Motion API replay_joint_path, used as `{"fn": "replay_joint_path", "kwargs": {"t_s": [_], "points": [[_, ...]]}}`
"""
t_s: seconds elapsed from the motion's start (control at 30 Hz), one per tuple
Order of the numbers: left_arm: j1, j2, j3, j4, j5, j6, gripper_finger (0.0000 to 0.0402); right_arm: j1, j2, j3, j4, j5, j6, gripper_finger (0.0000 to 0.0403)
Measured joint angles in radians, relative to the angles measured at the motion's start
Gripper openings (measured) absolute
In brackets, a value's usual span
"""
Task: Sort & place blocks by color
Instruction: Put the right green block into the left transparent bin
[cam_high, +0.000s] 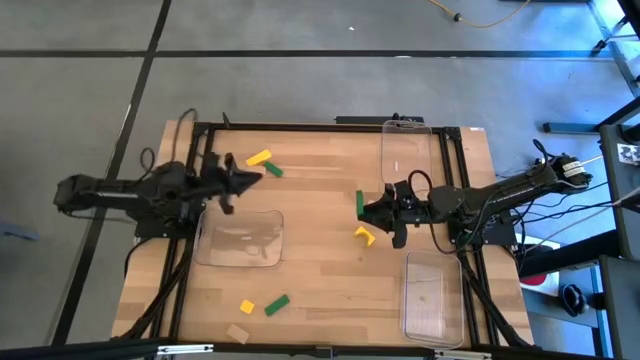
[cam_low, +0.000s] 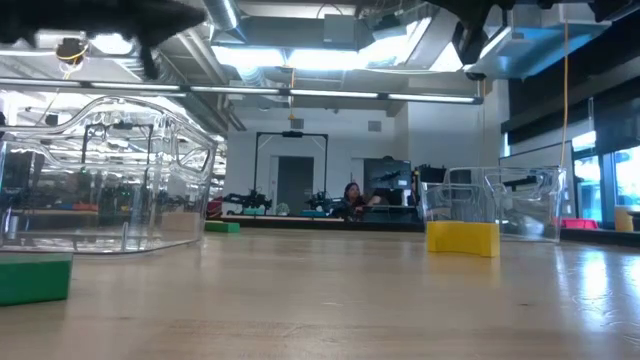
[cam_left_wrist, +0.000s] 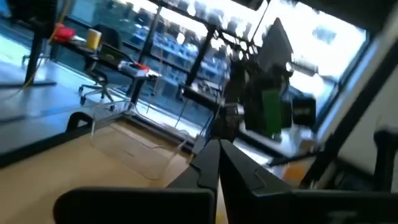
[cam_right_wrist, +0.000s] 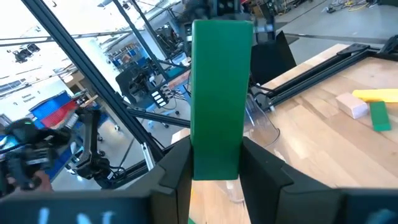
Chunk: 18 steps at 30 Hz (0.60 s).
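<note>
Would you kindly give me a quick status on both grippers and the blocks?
Right gripper shut on green block, lifted mid-table. Left gripper shut, empty, above the left tray. Yellow wedge lies loose beneath the right gripper.

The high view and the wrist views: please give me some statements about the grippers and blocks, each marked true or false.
1. The right gripper holds a green block. True.
2. The left gripper holds a yellow block. False: it is shut and holds nothing.
3. A yellow block lies on the table near the right gripper. True.
4. All three clear trays hold blocks. False: none shows a block inside.
5. A yellow block and a green block lie near the left gripper. True.
</note>
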Motion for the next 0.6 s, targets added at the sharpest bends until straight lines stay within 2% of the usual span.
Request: {"fn": "replay_joint_path", "kwargs": {"t_s": [0.17, 0.27, 0.4, 0.6], "points": [[-0.038, 0.221, 0.206, -0.160, 0.007, 0.224, 0.0043, 0.000, 0.000, 0.000, 0.000, 0.000, -0.002, 0.0103], [-0.048, 0.317, 0.289, -0.163, 0.005, 0.320, 0.0070, 0.000, 0.000, 0.000, 0.000, 0.000, -0.025, 0.0103], [-0.049, 0.403, 0.374, -0.148, 0.011, 0.337, 0.0088, 0.000, 0.000, 0.000, -0.017, 0.000, -0.031, 0.0103], [-0.048, 0.479, 0.472, -0.135, -0.002, 0.313, 0.0086, 0.000, 0.005, 0.010, -0.047, 0.000, -0.081, 0.0103]]}}
